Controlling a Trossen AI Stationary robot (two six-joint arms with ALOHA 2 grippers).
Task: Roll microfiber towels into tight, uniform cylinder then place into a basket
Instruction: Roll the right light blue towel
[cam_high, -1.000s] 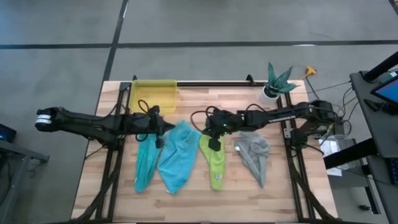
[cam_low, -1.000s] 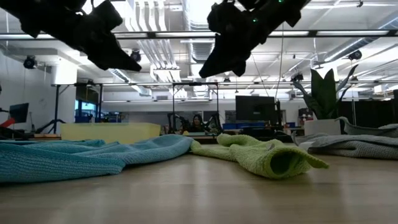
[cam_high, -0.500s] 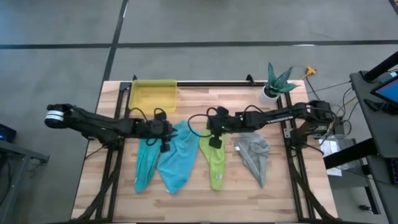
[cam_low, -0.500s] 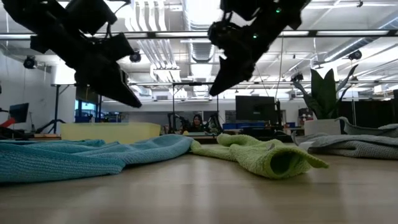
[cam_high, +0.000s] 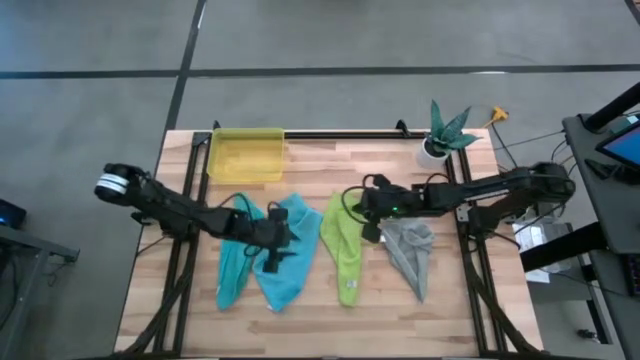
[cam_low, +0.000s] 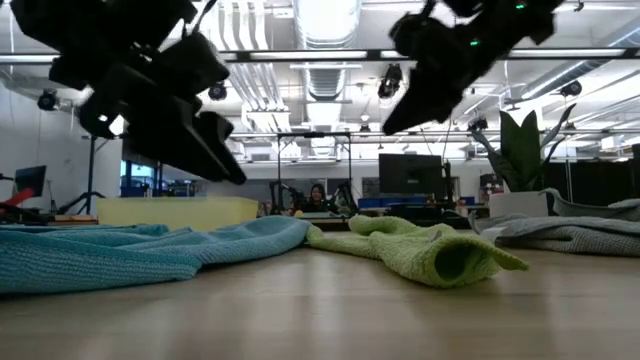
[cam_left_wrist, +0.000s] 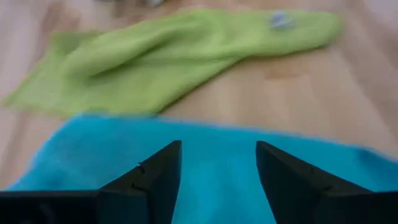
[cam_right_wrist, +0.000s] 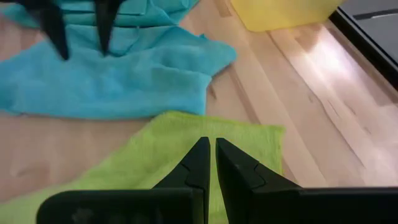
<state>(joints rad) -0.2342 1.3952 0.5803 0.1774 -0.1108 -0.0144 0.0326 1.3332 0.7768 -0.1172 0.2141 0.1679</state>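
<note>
Left gripper (cam_left_wrist: 217, 180) hangs spread over the light blue towel (cam_high: 285, 252), which looks floppy and light, so I'd pinch an edge; right gripper (cam_right_wrist: 208, 163) is clenched, empty.

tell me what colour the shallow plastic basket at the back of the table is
Translucent yellow: the shallow rectangular plastic basket shows best in the high view.

Four towels (cam_high: 330, 246) in row, yellow basket (cam_high: 245, 155) behind, plant pot (cam_high: 434, 149) far corner.

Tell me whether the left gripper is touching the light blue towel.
Apart. The low view shows the left gripper hanging in the air, with clear background between its tips and the light blue towel on the table.
</note>
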